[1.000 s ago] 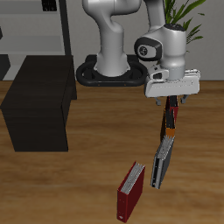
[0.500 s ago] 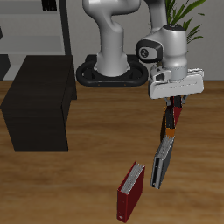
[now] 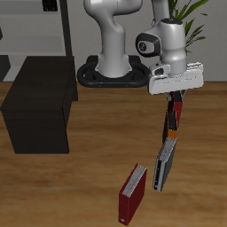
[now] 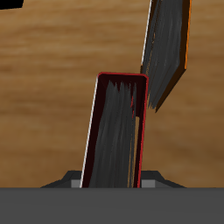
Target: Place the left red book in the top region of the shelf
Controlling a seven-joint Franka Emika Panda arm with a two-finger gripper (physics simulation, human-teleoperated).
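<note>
While the end effector (image 3: 175,94) grips the left red book (image 3: 176,112) above the tabletop (image 3: 80,191), orange-black (image 3: 168,130), grey (image 3: 163,164) and maroon (image 3: 132,194) books lie below; the black shelf (image 3: 37,105) stands well apart.

The shelf (image 3: 40,105) stands on the desk (image 3: 89,191) toward the back, well apart from the books. The end effector (image 3: 175,96) hangs over the other side of the desk with the left red book (image 3: 176,113) under it. Just in front lies a second book (image 3: 169,129), then a third (image 3: 162,166); a fourth book (image 3: 132,194) lies nearest the front edge.
</note>
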